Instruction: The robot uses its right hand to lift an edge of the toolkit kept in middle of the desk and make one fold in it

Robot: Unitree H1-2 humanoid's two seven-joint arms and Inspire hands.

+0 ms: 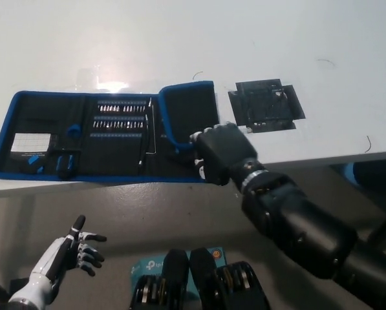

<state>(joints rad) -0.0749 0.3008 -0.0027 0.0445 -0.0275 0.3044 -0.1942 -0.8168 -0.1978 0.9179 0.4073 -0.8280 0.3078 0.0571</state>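
Toolkit [102,135] lies spread along the near edge of the white desk [180,45], and its right end panel [189,116] is turned over onto the bit rows, its plain outer face with blue trim facing up. That flap lies nearly flat because the right hand [218,154] rests palm down against its near right corner, which I judge is there to press the 1 fold in place. Whether this hand grips the edge or merely rests on it cannot be told from here; the fingers are hidden under the hand's own bulk. The black forearm runs down and to the right, off the desk's front edge. Left of the flap, the kit's remaining panels are open, showing bit rows and a small white card. A dark square patch [265,105] sits on the desk just right of the flap. The left hand [76,252] hangs below the desk at lower left, fingers spread, holding nothing.
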